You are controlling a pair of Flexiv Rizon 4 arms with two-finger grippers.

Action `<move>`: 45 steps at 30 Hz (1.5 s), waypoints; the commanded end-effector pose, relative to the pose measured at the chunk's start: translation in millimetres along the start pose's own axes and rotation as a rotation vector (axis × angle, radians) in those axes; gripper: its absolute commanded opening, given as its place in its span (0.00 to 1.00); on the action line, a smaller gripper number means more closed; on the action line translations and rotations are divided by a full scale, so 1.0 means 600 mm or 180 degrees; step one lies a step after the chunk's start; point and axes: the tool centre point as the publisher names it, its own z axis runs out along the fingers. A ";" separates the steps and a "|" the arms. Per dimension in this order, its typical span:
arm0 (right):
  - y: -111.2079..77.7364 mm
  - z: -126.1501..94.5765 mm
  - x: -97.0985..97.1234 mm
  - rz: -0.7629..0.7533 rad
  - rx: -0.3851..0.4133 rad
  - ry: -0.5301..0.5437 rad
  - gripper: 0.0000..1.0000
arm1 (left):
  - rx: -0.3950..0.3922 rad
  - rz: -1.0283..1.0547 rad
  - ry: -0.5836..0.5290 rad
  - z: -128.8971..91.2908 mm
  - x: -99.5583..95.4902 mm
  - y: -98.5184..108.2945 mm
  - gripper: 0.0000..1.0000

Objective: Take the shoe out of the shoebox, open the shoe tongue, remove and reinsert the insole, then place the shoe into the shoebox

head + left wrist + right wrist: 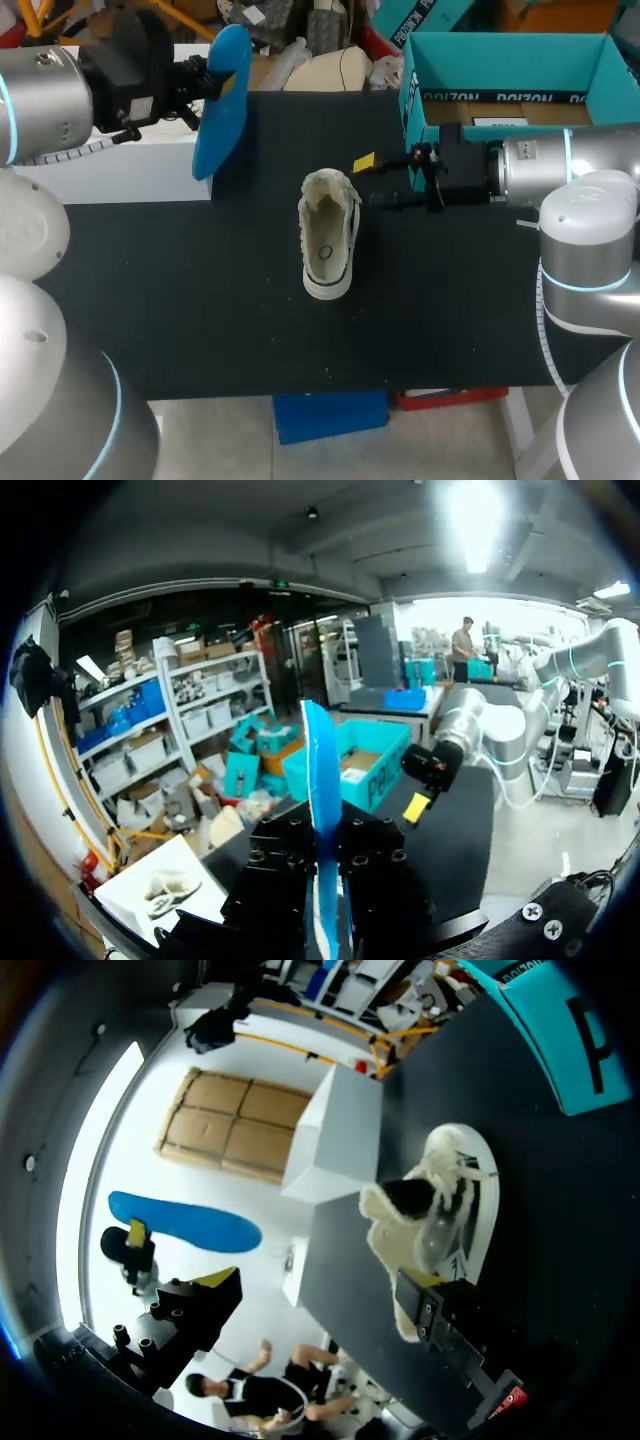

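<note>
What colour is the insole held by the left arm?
The insole is bright blue, clearest in the head view.

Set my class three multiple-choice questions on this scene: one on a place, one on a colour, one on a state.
1. Where is the shoe? A on the table; B on the floor; C held in a gripper.
2. What colour is the insole? A white; B blue; C yellow.
3. The left gripper is: A open and empty; B shut on the shoe; C shut on the insole.
Answers: 1 A, the shoe stands alone on the black table. 2 B, it is plainly blue. 3 C, it clamps the insole from both sides.
</note>
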 end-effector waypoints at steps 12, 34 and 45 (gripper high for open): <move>-0.001 0.003 -0.001 0.0001 -0.0010 0.0001 1.00 | 0.0519 0.1633 0.1187 -0.038 0.059 0.058 0.00; -0.001 0.003 -0.001 0.0001 -0.0010 0.0001 1.00 | 0.0643 0.2377 0.0953 -0.049 0.084 0.071 0.00; -0.001 0.003 -0.001 0.0001 -0.0010 0.0001 1.00 | 0.1705 0.3839 0.0623 -0.079 0.173 0.102 0.00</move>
